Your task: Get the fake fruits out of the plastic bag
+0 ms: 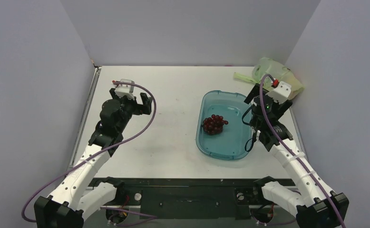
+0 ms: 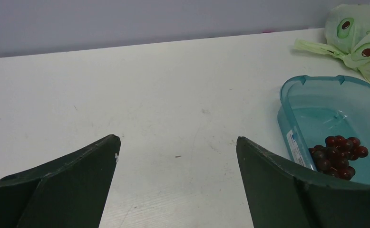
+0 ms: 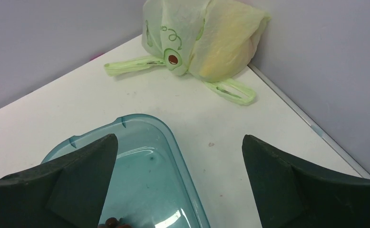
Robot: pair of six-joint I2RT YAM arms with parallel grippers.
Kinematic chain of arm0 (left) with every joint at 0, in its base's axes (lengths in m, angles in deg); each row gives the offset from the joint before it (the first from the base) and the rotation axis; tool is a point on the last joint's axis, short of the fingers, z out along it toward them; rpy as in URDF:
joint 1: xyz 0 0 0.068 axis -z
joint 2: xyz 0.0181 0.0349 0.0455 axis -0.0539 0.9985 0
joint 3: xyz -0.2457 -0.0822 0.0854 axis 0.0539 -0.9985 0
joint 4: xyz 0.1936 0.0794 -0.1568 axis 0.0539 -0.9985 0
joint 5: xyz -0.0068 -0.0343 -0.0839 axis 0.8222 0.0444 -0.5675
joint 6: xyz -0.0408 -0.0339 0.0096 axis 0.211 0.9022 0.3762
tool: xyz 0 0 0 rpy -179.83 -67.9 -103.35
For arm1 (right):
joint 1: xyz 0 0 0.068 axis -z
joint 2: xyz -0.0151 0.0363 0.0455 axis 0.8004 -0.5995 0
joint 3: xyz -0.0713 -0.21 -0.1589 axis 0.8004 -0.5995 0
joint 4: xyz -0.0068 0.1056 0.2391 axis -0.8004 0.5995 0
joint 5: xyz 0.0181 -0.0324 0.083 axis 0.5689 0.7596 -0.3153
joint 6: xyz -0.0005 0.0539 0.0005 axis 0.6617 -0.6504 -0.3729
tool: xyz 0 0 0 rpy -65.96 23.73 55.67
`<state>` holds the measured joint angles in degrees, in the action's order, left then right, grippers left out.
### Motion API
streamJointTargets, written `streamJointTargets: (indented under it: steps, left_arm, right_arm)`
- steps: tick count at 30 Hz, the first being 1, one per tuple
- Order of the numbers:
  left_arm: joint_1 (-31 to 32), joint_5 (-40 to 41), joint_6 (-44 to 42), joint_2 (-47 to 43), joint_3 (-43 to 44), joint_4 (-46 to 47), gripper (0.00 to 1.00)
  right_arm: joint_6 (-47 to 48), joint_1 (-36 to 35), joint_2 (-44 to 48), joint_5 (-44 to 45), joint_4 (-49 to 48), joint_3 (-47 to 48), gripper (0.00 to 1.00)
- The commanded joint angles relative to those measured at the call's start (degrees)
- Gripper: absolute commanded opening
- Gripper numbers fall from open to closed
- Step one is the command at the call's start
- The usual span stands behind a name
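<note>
The pale-green plastic bag (image 1: 267,67) sits bunched in the far right corner of the table, its loop handles spread on the surface. It also shows in the left wrist view as the plastic bag (image 2: 356,28). In the right wrist view the plastic bag (image 3: 207,38) is closed over its load. The fake fruits are hidden inside it; only a yellow patch shows through the film. My right gripper (image 1: 267,100) hovers open just short of the bag, over the tray's far right corner, and is seen empty as the right gripper (image 3: 178,137). My left gripper (image 1: 133,97) stands open and empty over the left half of the table, seen as the left gripper (image 2: 178,140).
A clear teal tray (image 1: 207,142) lies right of centre with a dark maroon grape bunch (image 1: 214,124) in it. The tray's rim (image 3: 173,137) runs under my right fingers. Grey walls close the back and both sides; the table's right edge passes beside the bag.
</note>
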<state>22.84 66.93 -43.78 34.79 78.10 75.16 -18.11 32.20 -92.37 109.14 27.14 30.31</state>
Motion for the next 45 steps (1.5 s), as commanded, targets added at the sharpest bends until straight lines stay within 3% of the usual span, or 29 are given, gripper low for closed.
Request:
streamJointTargets:
  steps: [1,6,9,14,19,26,29,37,42,44,45]
  left_arm:
    - [1.86,1.91,-2.99,-0.3,2.36,1.19,0.92]
    - [2.86,1.1,-3.11,-0.12,2.97,0.28,0.91]
    - [3.58,1.76,-3.67,0.02,2.75,0.31,0.92]
    - [4.58,1.63,-3.87,0.46,3.27,-0.65,0.92]
    - [5.29,1.76,-4.19,0.79,3.8,-1.19,0.91]
    - [5.73,1.67,-4.6,0.65,3.78,-1.51,0.91]
    - [5.74,1.46,-4.6,0.41,3.58,-1.29,0.91]
    - [6.02,1.99,-5.05,0.45,3.53,-1.55,0.91]
    - [6.37,2.2,-5.26,0.3,3.55,-1.8,0.92]
    - [6.5,2.44,-5.41,0.26,3.37,-1.44,0.91]
    - [6.56,2.41,-5.42,0.4,3.42,-1.5,0.91]
  right_arm:
    - [-5.07,4.57,-1.33,-3.95,-3.1,-1.44,1.0]
    - [-7.85,8.35,-3.07,-7.34,-1.37,-2.17,1.0]
    - [-11.88,14.97,-4.01,-12.29,-1.35,-3.81,1.0]
    - [-20.92,27.19,-8.34,-26.45,-0.85,-7.58,1.0]
    - [-26.98,31.65,-12.77,-44.49,-9.54,-13.74,1.0]
    - [-38.94,28.66,-19.19,-57.5,-26.75,-20.19,0.96]
    - [-43.2,22.56,-23.03,-58.66,-31.0,-19.66,0.96]
    - [-60.94,5.15,-36.56,-56.48,-57.34,-18.03,0.9]
    - [-57.36,3.15,-42.72,-58.36,-57.52,-9.61,0.89]
    - [-51.17,4.71,-44.44,-60.38,-53.73,-3.42,0.9]
    - [-47.19,5.46,-44.37,-60.34,-45.04,-0.95,0.9]
